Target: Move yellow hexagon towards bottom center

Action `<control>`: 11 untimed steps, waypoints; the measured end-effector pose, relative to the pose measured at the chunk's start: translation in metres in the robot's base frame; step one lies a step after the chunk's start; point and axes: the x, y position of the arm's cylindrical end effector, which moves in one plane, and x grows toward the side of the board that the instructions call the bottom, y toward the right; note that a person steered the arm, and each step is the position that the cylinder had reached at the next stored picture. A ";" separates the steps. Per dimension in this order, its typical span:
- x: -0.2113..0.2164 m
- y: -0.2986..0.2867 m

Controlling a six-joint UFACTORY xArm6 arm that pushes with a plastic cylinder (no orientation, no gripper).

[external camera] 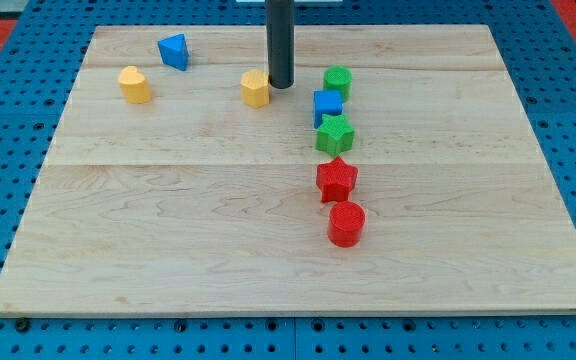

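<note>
The yellow hexagon [255, 88] sits on the wooden board [168, 240] near the view's top, a little left of centre. My tip [281, 85] stands just to the right of the hexagon, close to it or touching its upper right side. The rod rises straight up out of the view's top.
A yellow heart-like block [134, 85] and a blue triangle [174, 51] lie at the top left. Right of the tip run a green cylinder [337, 81], blue cube [327, 105], green star [334, 134], red star [336, 179] and red cylinder [346, 223].
</note>
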 end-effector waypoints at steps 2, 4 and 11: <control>-0.019 -0.016; 0.026 -0.040; 0.167 -0.036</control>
